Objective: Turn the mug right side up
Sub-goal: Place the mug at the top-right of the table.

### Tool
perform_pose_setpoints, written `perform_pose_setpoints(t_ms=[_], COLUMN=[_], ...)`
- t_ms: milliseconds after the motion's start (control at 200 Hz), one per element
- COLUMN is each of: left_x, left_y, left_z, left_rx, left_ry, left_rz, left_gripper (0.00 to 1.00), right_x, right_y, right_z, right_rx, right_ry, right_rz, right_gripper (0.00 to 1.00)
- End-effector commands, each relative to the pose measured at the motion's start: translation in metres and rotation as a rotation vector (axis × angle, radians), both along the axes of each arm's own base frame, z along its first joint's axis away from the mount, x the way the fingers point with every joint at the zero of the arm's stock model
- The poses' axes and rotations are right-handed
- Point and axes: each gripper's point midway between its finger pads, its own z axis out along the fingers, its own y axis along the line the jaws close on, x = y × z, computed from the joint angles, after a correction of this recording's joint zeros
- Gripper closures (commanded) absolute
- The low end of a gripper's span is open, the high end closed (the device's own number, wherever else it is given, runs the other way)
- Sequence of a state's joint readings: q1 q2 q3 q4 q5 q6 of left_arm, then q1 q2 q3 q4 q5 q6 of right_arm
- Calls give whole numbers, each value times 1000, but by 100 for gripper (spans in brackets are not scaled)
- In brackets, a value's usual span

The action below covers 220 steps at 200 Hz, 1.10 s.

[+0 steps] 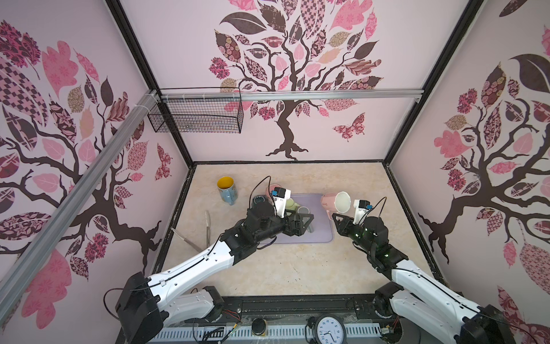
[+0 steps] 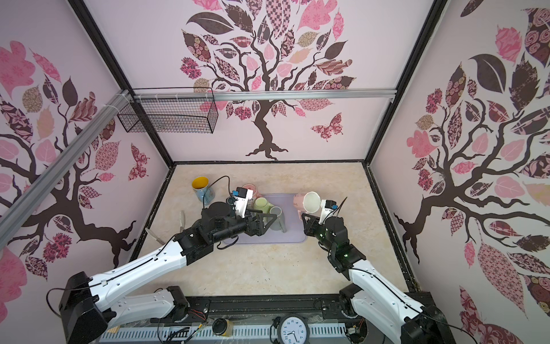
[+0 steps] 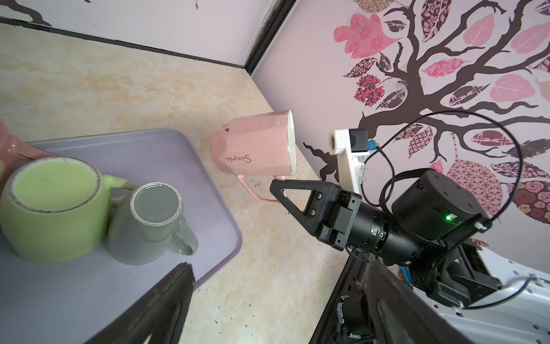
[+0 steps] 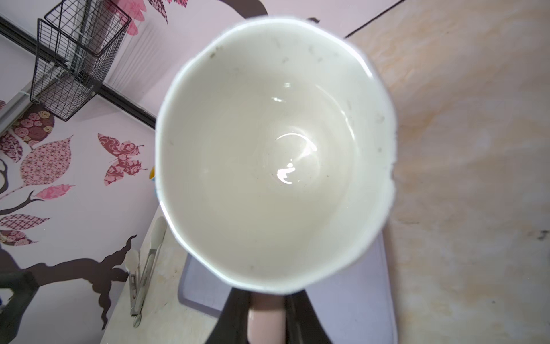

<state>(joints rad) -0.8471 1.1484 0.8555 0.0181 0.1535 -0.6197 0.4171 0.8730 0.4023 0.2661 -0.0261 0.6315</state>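
Note:
The pink mug hangs in the air on its side, just right of the purple tray. Its white inside faces the right wrist camera. My right gripper is shut on the mug's pink handle. My left gripper is open over the tray, beside an upside-down grey mug, with nothing between its fingers.
On the tray an upside-down green mug touches the grey one; another pink mug stands behind them. A blue mug with a yellow inside stands upright at the back left. Metal tongs lie left of the tray. A wire basket hangs on the back wall.

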Motion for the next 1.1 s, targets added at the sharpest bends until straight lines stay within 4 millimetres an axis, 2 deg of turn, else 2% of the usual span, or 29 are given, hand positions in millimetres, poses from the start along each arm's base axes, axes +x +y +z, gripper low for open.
perform_pose_setpoints(t_ms=[0,250,445,660,1095], left_x=[3,4,1,-5,-11], left_y=[12,33,55,69,89], left_z=[-14,-17,-18,-19,-24], left_rx=[30,47,73,70,90], left_ry=[11,15,-6,-11,-21], left_rz=[32,78,134,161,216], left_gripper=[6,6,6,6,5], right_x=[23,55,83,105,130], right_y=[-18,-40,-60,-85,-83], right_z=[43,27,-1,-15,-59], right_rx=[-93,-238,-284,-412,-459], right_ry=[-105,-7,155,214,293], right_rz=[-113,-216,-237,-335,-332], right_gripper=[100,100,100,100,100])
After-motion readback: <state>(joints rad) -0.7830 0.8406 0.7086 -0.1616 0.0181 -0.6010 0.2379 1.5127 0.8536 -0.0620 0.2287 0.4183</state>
